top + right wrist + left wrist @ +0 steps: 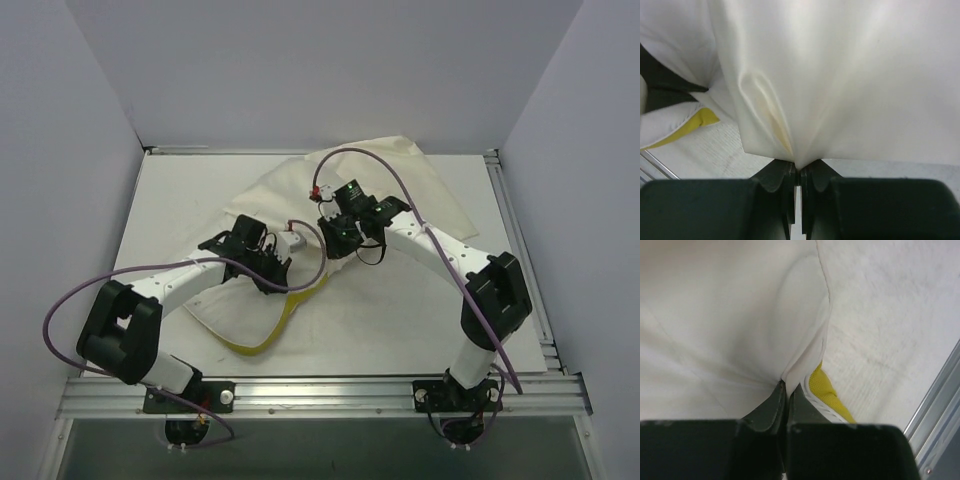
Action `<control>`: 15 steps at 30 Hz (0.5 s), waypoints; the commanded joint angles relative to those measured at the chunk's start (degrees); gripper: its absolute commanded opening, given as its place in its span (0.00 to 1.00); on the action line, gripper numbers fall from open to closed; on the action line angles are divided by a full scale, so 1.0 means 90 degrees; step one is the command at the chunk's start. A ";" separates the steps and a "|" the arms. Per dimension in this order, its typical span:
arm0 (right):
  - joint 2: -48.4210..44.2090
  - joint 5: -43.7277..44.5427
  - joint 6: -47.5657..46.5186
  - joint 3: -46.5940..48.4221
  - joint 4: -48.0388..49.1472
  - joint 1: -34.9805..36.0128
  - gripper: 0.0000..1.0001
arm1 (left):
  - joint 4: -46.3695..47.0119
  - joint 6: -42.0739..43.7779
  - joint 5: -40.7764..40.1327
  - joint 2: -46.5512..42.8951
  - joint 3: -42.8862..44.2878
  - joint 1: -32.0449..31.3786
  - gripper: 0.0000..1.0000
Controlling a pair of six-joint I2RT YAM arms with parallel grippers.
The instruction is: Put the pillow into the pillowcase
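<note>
The pillowcase (400, 180) is thin cream cloth spread from the table's back centre toward the right. The pillow (240, 312) lies near the front left; its yellow band (268, 340) curves along its near edge. My left gripper (278, 280) is shut on a thin fold of the pillowcase's edge (805, 340), right beside the pillow's yellow band (827, 395). My right gripper (335, 248) is shut on a gathered fold of the pillowcase (840, 75) and holds it lifted. The pillow's yellow corner (702, 119) shows at the left of the right wrist view. Most of the pillow is hidden by the cloth and arms.
Aluminium rails run along the table's front edge (320, 390) and right side (520, 250). Grey walls close in the left, back and right. Purple cables (60, 310) loop beside both arms. A metal rail (940, 405) lies close to the left gripper.
</note>
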 commanded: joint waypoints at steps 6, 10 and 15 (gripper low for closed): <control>-0.0450 -0.1412 0.0207 -0.0850 -0.0172 0.0133 0.00 | 0.2509 -0.2310 0.0720 -0.0247 0.0518 0.0592 0.00; -0.0889 -0.2673 0.0578 -0.0121 -0.0270 0.0183 0.00 | 0.3291 -0.3165 -0.0030 0.0075 0.0762 0.0388 0.00; -0.0940 -0.2687 0.0950 0.0263 -0.0201 -0.0624 0.00 | 0.3312 -0.3409 -0.0765 0.0456 0.0919 0.0045 0.00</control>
